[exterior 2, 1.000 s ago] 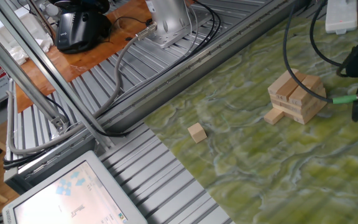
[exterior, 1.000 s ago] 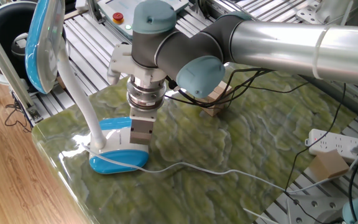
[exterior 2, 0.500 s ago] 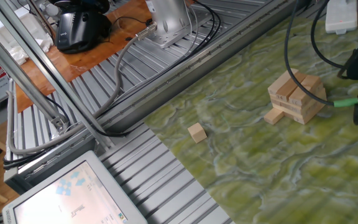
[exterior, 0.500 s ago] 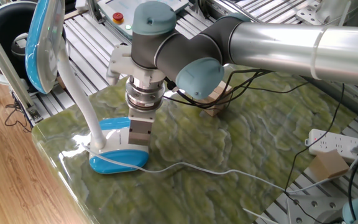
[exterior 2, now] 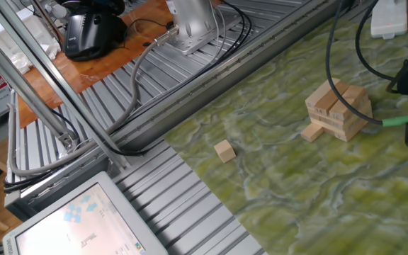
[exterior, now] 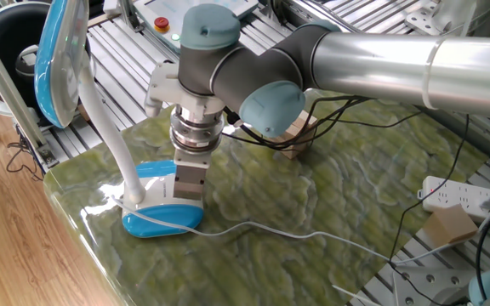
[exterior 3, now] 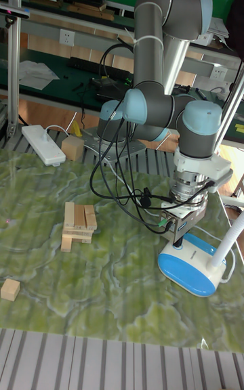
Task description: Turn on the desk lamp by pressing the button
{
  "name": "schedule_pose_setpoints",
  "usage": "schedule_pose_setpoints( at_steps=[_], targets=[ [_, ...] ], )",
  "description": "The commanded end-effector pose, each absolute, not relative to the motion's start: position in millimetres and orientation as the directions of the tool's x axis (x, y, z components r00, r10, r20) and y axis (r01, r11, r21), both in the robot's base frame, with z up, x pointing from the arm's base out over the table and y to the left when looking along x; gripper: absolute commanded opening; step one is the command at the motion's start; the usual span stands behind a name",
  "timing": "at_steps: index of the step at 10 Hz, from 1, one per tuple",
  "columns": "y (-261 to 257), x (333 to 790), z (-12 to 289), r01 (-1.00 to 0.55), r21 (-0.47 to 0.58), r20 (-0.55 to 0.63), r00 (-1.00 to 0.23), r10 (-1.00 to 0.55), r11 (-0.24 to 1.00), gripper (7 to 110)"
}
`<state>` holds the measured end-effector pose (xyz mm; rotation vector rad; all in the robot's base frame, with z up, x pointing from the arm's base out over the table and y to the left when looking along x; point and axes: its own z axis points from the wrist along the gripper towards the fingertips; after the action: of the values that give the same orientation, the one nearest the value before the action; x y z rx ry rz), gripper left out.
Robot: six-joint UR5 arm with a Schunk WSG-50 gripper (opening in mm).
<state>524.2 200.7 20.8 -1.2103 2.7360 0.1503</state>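
The desk lamp stands at the mat's left corner: its blue-and-white base [exterior: 156, 217] lies flat, the white gooseneck [exterior: 109, 127] curves up to the blue-rimmed head [exterior: 58, 59]. My gripper [exterior: 190, 194] points straight down onto the base's top panel, beside the neck. In the tall fixed view the gripper [exterior 3: 179, 240] comes down onto the lamp base [exterior 3: 196, 269] at its far end. The button is hidden under the gripper. No view shows the fingertips clearly. The lamp head looks unlit.
The lamp's white cord [exterior: 262, 228] trails right across the green mat [exterior: 356, 195]. A stack of wooden blocks [exterior 3: 78, 224] and a loose small block [exterior 3: 10, 290] lie on the mat. A white power strip [exterior: 470, 200] and a control box with a red button [exterior: 162, 23] sit beyond its edges.
The gripper has shifted a few pixels toward the lamp's neck over the base. The lamp, cord and blocks have not moved.
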Motion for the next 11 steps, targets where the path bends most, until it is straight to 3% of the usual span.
schedule_pose_setpoints(
  at_steps=[1,11],
  targets=[
    [201.2,523.8,20.9,-0.737,0.042,-0.180,-0.670,-0.720,0.675,7],
    [201.8,524.2,18.3,-0.737,0.043,-0.183,-0.670,-0.719,0.675,7]
  ],
)
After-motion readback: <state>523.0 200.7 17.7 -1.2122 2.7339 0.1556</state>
